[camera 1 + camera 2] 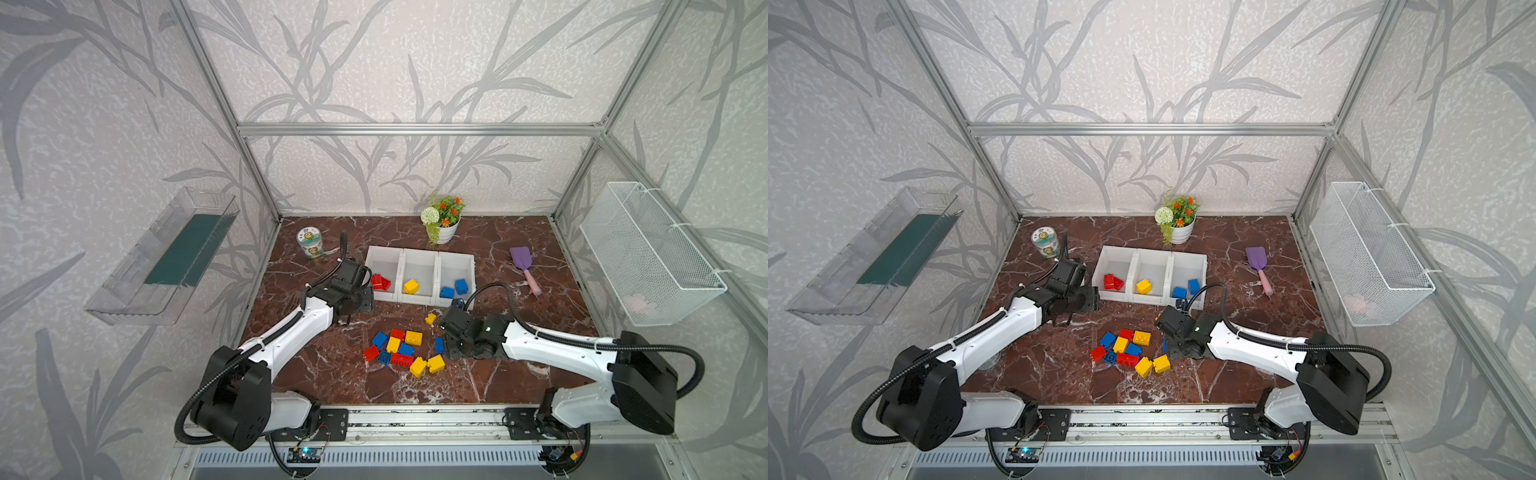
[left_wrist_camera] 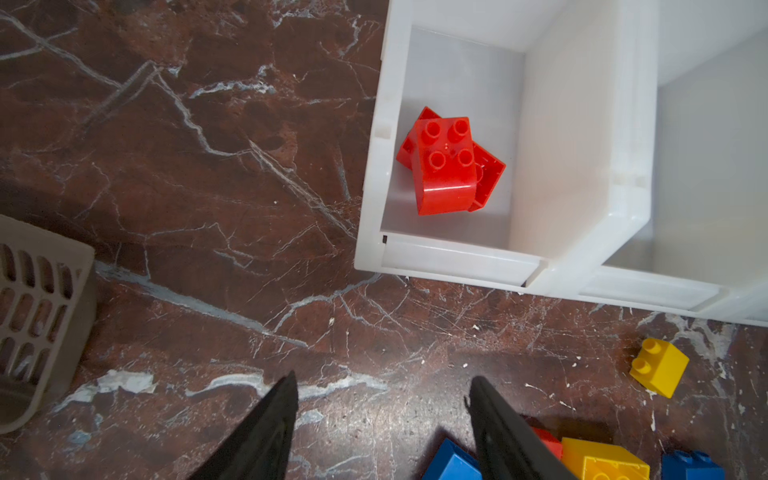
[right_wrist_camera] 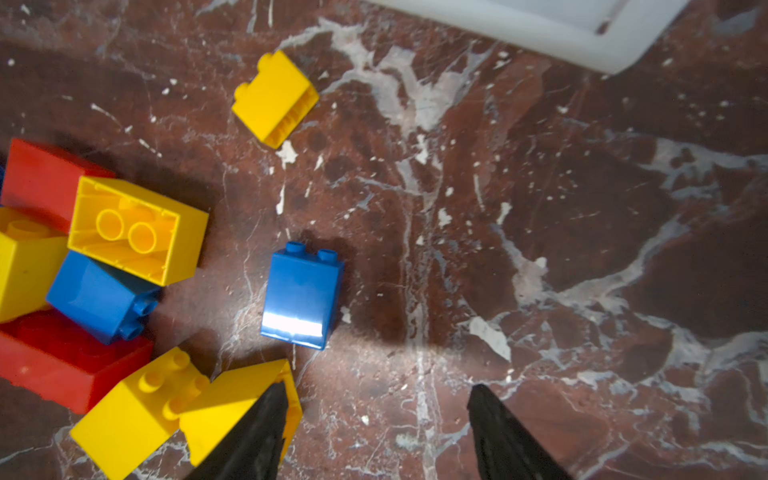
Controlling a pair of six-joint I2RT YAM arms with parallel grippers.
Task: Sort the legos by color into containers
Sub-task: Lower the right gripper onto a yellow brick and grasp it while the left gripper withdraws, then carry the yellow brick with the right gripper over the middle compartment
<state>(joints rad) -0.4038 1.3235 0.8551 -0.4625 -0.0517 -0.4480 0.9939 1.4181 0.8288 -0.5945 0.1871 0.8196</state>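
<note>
Left pincer: jaws stand well apart with nothing between them; it hangs over bare table just in front of the near corner of the left bin; in the left wrist view one finger overlaps the edge of the brick pile, and contact cannot be told.

Right pincer: jaws likewise apart and empty; bare marble shows between the tips; a lone blue brick lies on its side just ahead of the jaws, not between them; one finger overlaps a yellow brick at the pile's edge, and whether they touch cannot be told.

Containers: three white bins joined in a row at mid-table; the left bin holds two red bricks, one resting studs-up on the other; the middle bin holds one yellow brick; the right bin holds two blue bricks.

Loose legos: a mixed cluster of red, yellow and blue lies on the table in front of the bins, between the two arms; a single small yellow brick lies apart, between the cluster and the right bin; the lone blue brick sits at the cluster's right edge, beside the right pincer.
</note>
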